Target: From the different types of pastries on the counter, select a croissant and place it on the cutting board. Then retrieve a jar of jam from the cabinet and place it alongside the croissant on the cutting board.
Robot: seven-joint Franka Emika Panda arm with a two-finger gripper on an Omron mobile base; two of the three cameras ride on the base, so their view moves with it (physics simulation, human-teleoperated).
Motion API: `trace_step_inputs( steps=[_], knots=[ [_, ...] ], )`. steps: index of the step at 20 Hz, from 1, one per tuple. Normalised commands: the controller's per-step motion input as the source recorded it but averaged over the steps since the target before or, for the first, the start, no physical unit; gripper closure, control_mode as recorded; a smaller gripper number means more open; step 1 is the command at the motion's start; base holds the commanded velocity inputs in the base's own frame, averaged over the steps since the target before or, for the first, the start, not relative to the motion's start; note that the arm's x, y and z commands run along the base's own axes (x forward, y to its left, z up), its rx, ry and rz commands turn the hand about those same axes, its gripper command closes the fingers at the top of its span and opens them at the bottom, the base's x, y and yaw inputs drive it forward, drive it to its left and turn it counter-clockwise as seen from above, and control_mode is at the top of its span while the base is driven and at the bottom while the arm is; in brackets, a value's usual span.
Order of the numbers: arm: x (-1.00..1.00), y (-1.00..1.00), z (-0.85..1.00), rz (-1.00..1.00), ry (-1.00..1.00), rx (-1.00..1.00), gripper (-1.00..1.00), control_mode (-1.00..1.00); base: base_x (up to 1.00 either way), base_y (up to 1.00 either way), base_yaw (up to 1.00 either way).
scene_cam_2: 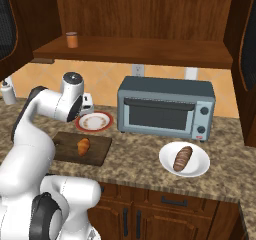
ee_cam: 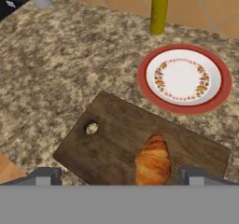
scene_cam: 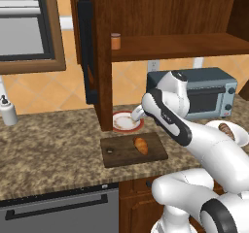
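Far off to the left of the end effector (ee_cam: 119,174), a white bottle with a dark cap (scene_cam: 8,111) stands on the speckled worktop (scene_cam: 48,149). Nearer, up and to the left of the end effector, the jar of jam (scene_cam: 115,41) sits upright at the left end of the shelf of the dark cabinet (scene_cam: 146,18), well above the worktop.

In the hand view the end effector hangs over the cutting board (ee_cam: 112,148) with its two dark fingertips (ee_cam: 46,175) spread wide apart and nothing between them but air. The croissant (ee_cam: 153,160) lies on the board directly below, between the two tips and closer to the right one, touching neither. The board's small hole (ee_cam: 91,128) is to the left of the croissant, ahead of the left fingertip.

Just beyond the board, ahead and to the right of the end effector in the hand view, a red-rimmed plate with a flowered ring (ee_cam: 184,78) rests on the worktop, close to the board's far edge without overlapping it. A yellow bottle (ee_cam: 159,9) stands upright further out past the plate.

To the right of the end effector in the base views, a grey toaster oven (scene_cam_2: 166,108) sits against the wall. Further right and nearer the worktop's front edge, a white plate (scene_cam_2: 197,168) carries the darker brown oblong pastry (scene_cam_2: 183,158), well apart from the board.
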Motion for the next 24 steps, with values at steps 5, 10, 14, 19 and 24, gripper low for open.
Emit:
trace_step_inputs(
  steps=[5, 10, 14, 19, 24],
  knots=[
    [-0.04, 0.01, 1.00, 0.09, -0.26, 0.06, -1.00, -1.00, 0.00, 0.00, 0.00],
    [0.00, 0.07, 1.00, 0.03, -0.19, 0.02, -1.00, -1.00, 0.00, 0.00, 0.00],
    [0.00, 0.05, 1.00, 0.00, -0.16, 0.00, -1.00, -1.00, 0.00, 0.00, 0.00],
    [0.02, 0.01, 1.00, 0.00, -0.17, 0.00, -1.00, -1.00, 0.00, 0.00, 0.00],
    [0.16, 0.00, 0.91, 0.03, -0.22, 0.02, -1.00, -1.00, 0.00, 0.00, 0.00]
  ],
)
